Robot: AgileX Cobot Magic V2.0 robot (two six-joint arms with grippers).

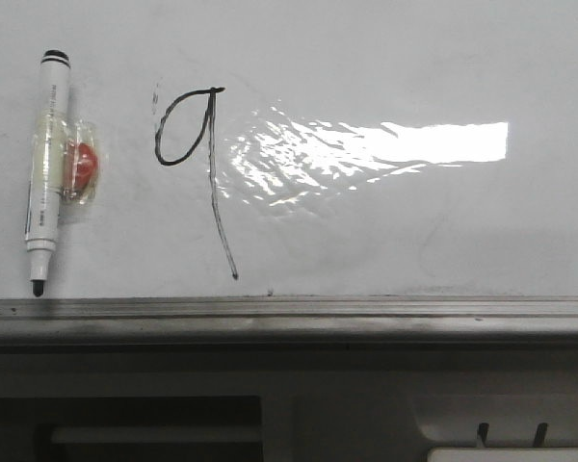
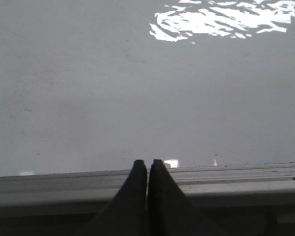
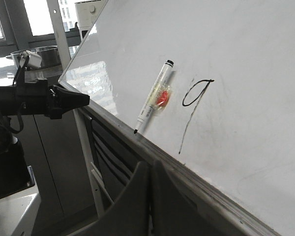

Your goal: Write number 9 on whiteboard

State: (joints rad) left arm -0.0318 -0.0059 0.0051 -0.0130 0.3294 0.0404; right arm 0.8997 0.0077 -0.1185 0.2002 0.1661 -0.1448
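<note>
The whiteboard (image 1: 414, 241) is glossy white with a bright glare patch. The number 9 (image 1: 213, 192) is drawn on it in thin black line, an oval loop with a long slanted tail ending just above the grey edge rail (image 1: 366, 313). A white black-tipped marker (image 1: 46, 164) lies on the board left of the 9, uncapped tip toward the rail, a red lump taped to it. No gripper shows in the front view. My left gripper (image 2: 147, 163) is shut and empty over the rail. My right gripper (image 3: 151, 166) is shut and empty below the rail, away from the marker (image 3: 154, 101) and the 9 (image 3: 192, 117).
A dark grey panel with slots (image 1: 366, 414) sits below the rail. In the right wrist view the left arm (image 3: 39, 101) reaches toward the board's edge, and a metal pot (image 3: 39, 53) stands on a counter behind it, near windows.
</note>
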